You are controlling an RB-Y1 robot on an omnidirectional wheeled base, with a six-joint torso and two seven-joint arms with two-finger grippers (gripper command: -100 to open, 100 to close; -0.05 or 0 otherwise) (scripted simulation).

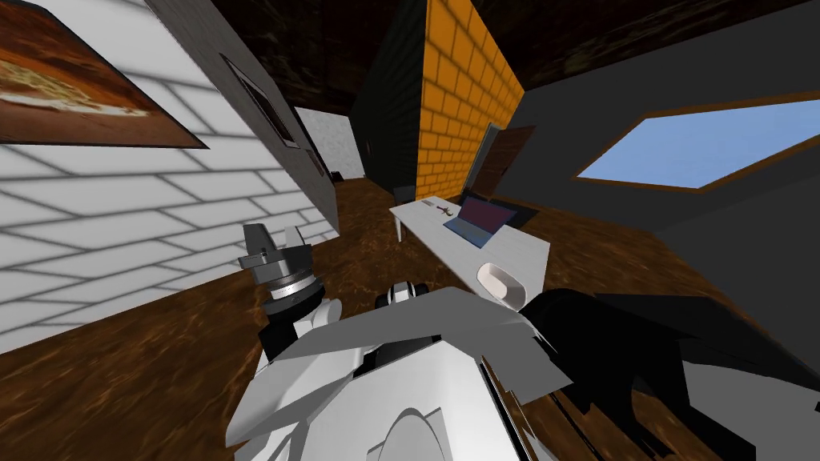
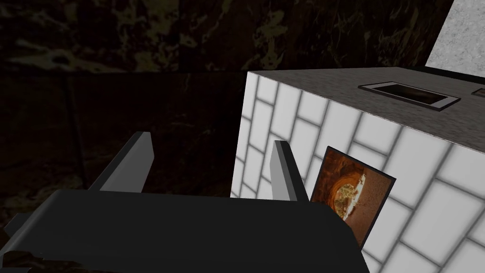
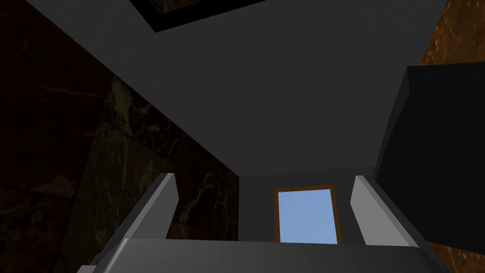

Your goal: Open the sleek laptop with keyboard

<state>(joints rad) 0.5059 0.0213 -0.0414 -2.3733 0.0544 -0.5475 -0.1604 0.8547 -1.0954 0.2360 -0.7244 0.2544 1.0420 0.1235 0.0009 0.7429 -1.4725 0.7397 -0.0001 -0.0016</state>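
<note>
Laptop (image 1: 479, 220) lay on the white table (image 1: 532, 254), well beyond our left pincer (image 2: 213, 138) and right pincer (image 3: 264, 176), both spread empty; its lid seemed already raised, so pushing further could tip it backward.

A laptop (image 1: 479, 221) sits on a white table (image 1: 512, 248) near a white bowl (image 1: 501, 282).

Brown floor (image 1: 160, 376), white brick wall (image 1: 120, 224), orange brick wall (image 1: 460, 96), table (image 1: 464, 250), window (image 1: 705, 148)
</note>
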